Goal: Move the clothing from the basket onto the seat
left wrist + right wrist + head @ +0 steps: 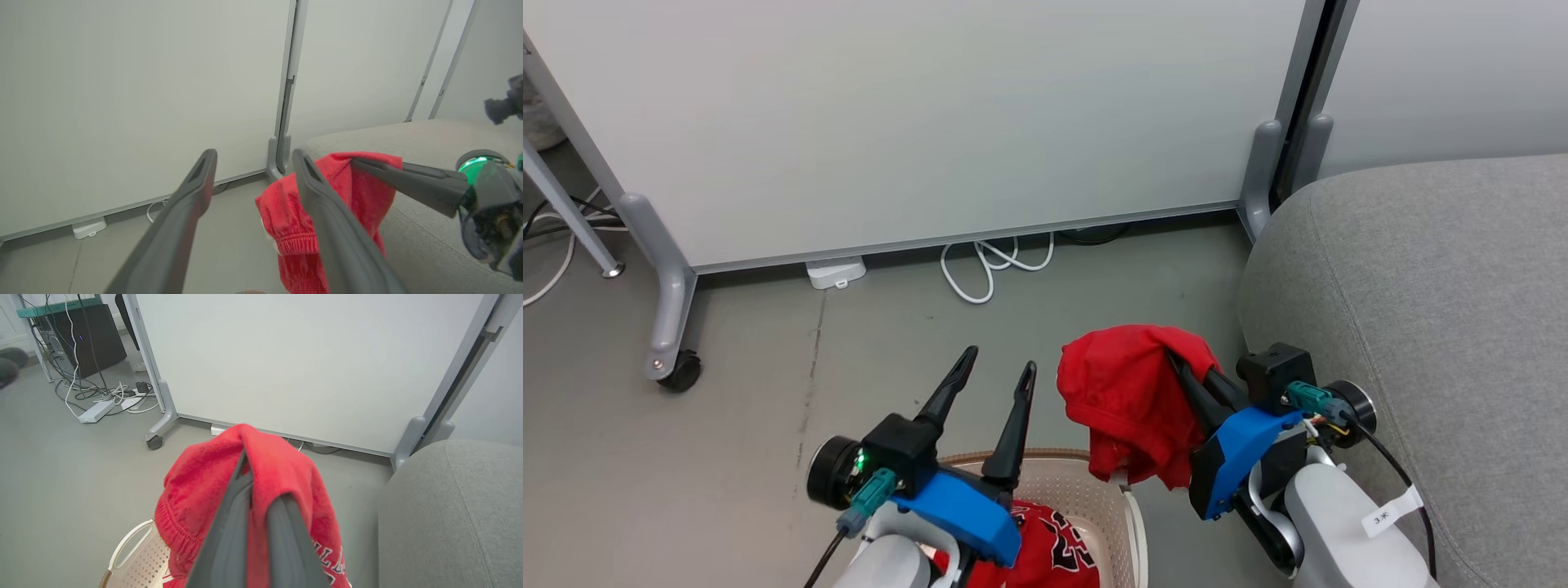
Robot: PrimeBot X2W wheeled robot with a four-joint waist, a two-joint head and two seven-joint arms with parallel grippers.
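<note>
Grey floor — white partition, grey seat

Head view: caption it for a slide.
Right gripper holds a red jersey above the basket, beside the grey seat; left gripper open.

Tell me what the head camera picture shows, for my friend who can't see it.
The right gripper holds a red jersey up above the cream basket, next to the big grey seat. The left gripper, its fingers apart, hovers over the basket, where a second red jersey lies.
</note>
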